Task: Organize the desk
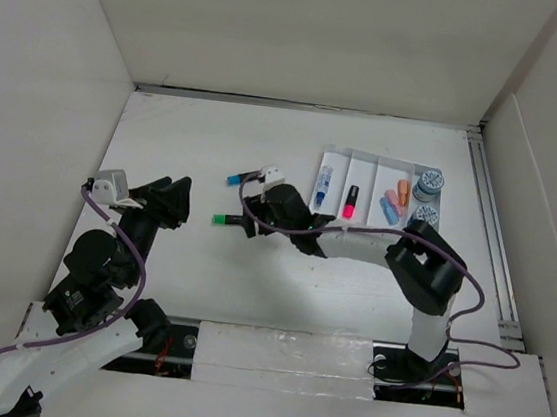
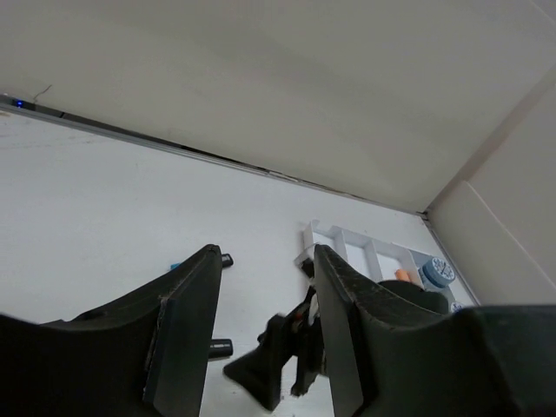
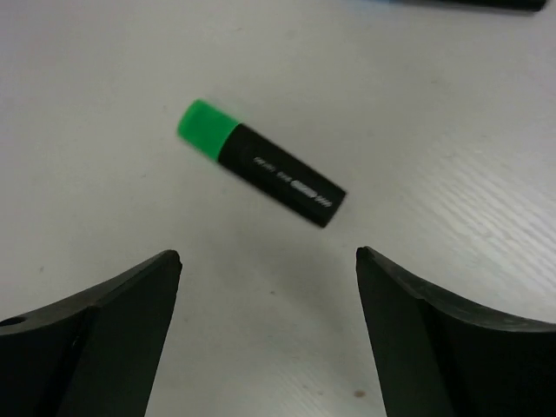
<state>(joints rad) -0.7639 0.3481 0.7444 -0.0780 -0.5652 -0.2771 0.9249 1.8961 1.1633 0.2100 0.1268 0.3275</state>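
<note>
On the white desk lies a black highlighter with a green cap, flat and at a slant. My right gripper hangs open just above the desk beside it, with nothing between its fingers. A blue-tipped marker lies a little farther back. My left gripper hovers left of both pens, open and empty, pointing toward the right arm.
A white compartmented tray sits at the back right, holding a blue pen, a pink highlighter, small coloured caps and two round rolls. White walls enclose the desk on three sides.
</note>
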